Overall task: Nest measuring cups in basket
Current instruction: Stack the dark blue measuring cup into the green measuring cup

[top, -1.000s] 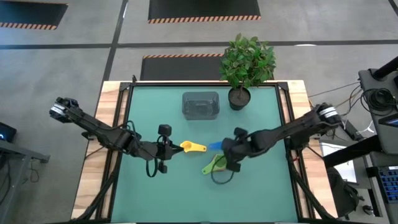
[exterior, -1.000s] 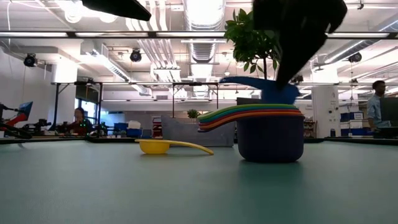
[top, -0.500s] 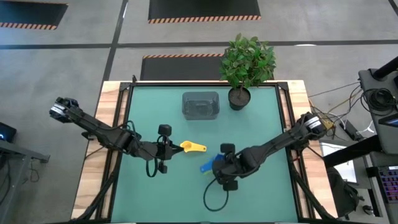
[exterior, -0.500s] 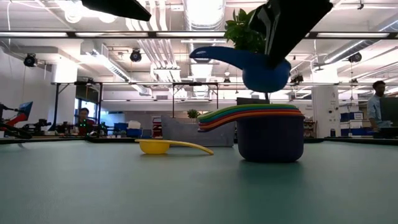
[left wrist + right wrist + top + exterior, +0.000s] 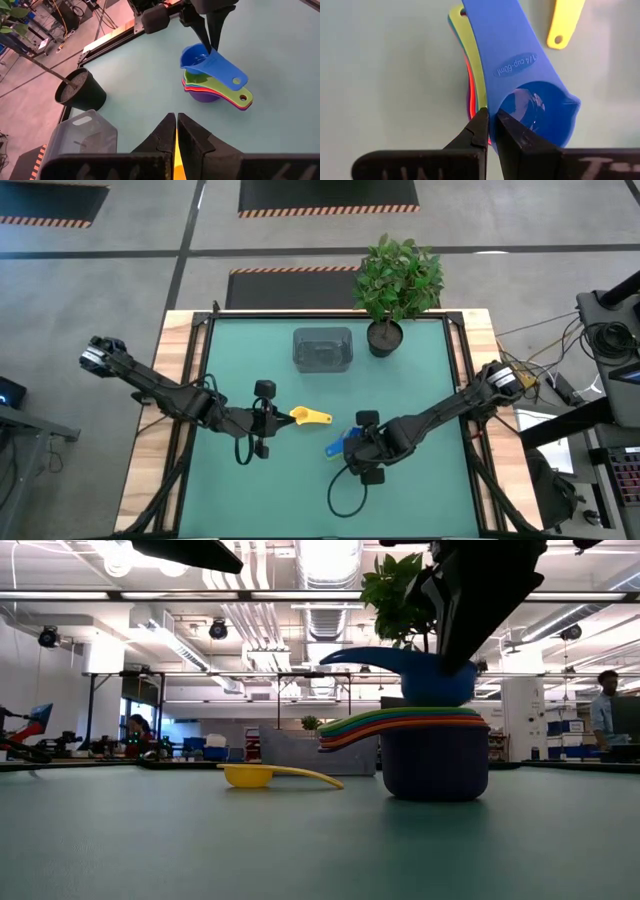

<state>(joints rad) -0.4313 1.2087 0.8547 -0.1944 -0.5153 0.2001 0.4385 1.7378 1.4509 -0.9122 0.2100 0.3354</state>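
Blue plastic measuring cup (image 5: 425, 675) is gripped at its bowl rim by the right pincer (image 5: 490, 131), jaws clenched on the wall, just above the nested stack (image 5: 432, 755) right of centre on the counter (image 5: 420, 490).

Findings:
1. The cup hangs tilted, handle pointing left in the low view. Risk: if released at this angle it may land crooked on the green cup (image 5: 220, 86) and not seat.
2. The grip is on a thin rim only. Risk: the cup could pivot or slip between the jaws.
3. Downward pressure off centre could tip or shove the stack.
4. The yellow cup (image 5: 310, 416) lies alone at counter centre, near the left pincer (image 5: 176, 131), which is clenched and empty.
5. The basket (image 5: 322, 348) stands at the far side, well apart; carrying the loose stack there risks spilling it.
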